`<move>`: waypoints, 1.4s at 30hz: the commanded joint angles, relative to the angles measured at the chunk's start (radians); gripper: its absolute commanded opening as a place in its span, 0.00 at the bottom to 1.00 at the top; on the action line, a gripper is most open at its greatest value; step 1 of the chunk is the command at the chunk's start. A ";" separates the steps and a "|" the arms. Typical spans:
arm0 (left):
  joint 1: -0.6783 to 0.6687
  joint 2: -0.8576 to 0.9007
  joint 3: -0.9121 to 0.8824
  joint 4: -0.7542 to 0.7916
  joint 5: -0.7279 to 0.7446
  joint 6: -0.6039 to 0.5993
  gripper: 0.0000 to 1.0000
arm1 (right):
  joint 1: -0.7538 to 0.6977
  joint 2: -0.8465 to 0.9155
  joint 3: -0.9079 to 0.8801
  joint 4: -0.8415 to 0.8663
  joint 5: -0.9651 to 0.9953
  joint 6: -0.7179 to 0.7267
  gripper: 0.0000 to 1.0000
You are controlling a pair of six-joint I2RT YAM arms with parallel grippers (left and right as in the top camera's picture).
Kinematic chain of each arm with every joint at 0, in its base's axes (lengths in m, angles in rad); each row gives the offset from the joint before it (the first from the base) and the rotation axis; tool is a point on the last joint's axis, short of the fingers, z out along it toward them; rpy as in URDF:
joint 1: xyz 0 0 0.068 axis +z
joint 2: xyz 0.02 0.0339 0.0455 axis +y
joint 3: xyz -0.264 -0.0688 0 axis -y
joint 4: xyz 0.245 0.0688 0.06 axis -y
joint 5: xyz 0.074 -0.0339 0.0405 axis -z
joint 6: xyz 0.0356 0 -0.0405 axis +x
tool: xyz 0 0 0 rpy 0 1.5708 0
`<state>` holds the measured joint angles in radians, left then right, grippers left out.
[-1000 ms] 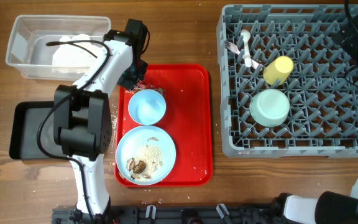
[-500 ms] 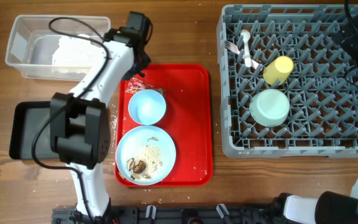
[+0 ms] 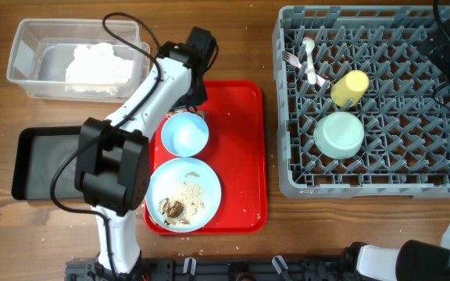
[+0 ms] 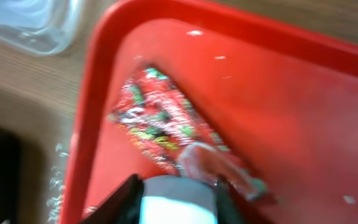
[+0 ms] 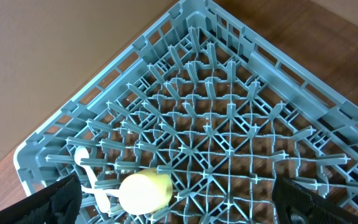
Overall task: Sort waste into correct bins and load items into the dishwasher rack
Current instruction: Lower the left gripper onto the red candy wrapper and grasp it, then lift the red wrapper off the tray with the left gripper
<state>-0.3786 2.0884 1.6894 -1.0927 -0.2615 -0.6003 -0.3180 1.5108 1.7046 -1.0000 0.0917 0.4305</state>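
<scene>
- Since a second before, the left arm had swung off the clear tub [image 3: 22, 58] toward the middle of the table [image 3: 233, 39], and its left gripper [image 4: 178, 190] now hung over the far left corner of the red tray [image 3: 244, 156].
- Nearest the robot, we saw the large light blue plate [image 3: 214, 178] on the tray's near end, with white crumbs [image 3: 187, 195] and brown food bits [image 3: 172, 208] on it.
- Just beyond it sat the small light blue bowl [image 3: 184, 133], also on the tray, right side up.
- Past the bowl, the red-and-white wrapper [image 4: 157, 118] lay flat on the tray near its left rim, ahead of the left fingers [image 4: 127, 194].
- That gripper stood partly open (the wrist picture was blurred, and something pale showed between the two dark fingers).
- To the left, the black tray [image 3: 41, 168] lay on the table beside the arm.
- Farther off, the tub held the crumpled white napkin [image 3: 96, 62].
- On the right, the grey rack [image 3: 412, 168] held the mint green bowl [image 3: 339, 134] upside down, the yellow cup [image 3: 350, 86] on its side beyond it, and the white fork [image 3: 291, 58] and spoon [image 3: 309, 55] at the far left.
- Above the rack's far right corner, the right gripper [image 5: 182, 199] was spread wide, with nothing between its jaws.
</scene>
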 commanded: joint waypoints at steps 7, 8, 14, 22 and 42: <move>0.068 -0.024 -0.039 -0.091 0.043 -0.110 0.04 | 0.000 0.009 0.000 0.001 0.021 0.015 1.00; 0.068 -0.024 -0.045 -0.092 0.043 -0.120 0.04 | 0.000 0.009 0.000 0.001 0.021 0.014 1.00; 0.068 -0.024 -0.088 -0.079 0.040 -0.122 0.04 | 0.000 0.009 0.000 0.001 0.021 0.014 1.00; -0.024 -0.044 -0.099 -0.068 0.044 -0.122 0.04 | 0.000 0.009 0.000 0.001 0.021 0.015 1.00; -0.055 -0.047 -0.098 0.069 0.078 -0.431 0.64 | 0.000 0.009 0.000 0.001 0.021 0.014 1.00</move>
<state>-0.4541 2.0678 1.5963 -1.0630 -0.1917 -0.9073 -0.3180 1.5108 1.7046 -1.0000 0.0917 0.4305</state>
